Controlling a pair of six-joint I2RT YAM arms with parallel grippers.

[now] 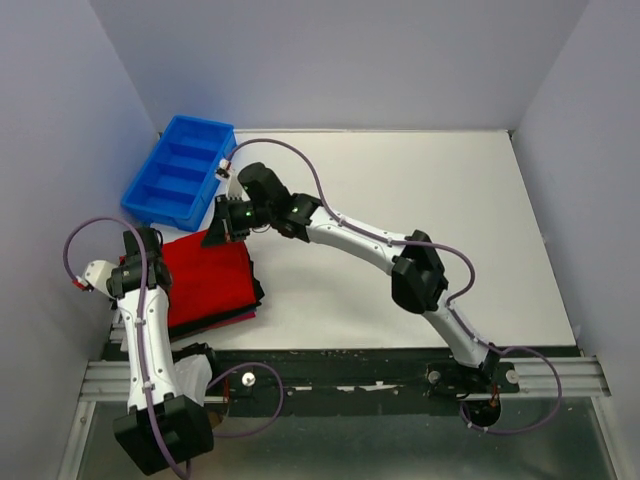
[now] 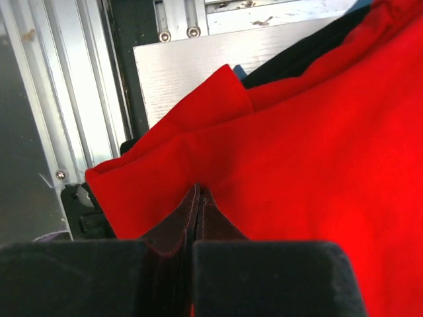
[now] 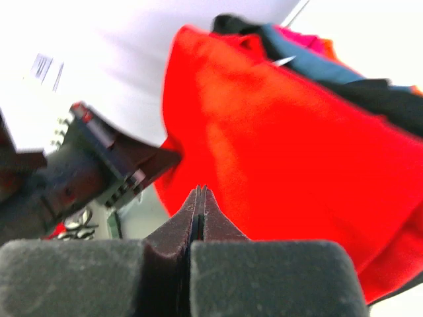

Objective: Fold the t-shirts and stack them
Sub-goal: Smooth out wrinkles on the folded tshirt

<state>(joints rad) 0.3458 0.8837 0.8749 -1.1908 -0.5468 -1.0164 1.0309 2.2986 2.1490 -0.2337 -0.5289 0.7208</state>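
The white counter carries everything. A red t-shirt lies folded at its near left corner, on top of darker folded shirts whose black edges show along the right and near sides. Beyond the stack, at the far left, stands a blue compartment bin.

The left gripper is pressed together, its tip above the red cloth at the stack's left edge. I cannot tell whether a thin fold is caught in it. The right gripper is also pressed together and sits at the far edge of the red shirt. Nothing is visibly held.

The shirt looks folded and placed, so the step in hand is probably tidying the stack. One corner flap stands proud near the left gripper. It should be stroked flat with light, outward moves from the shirt's middle. Pushing hard risks sliding the red layer off the shirts below, and any lift should be straight up so no cloth snags.
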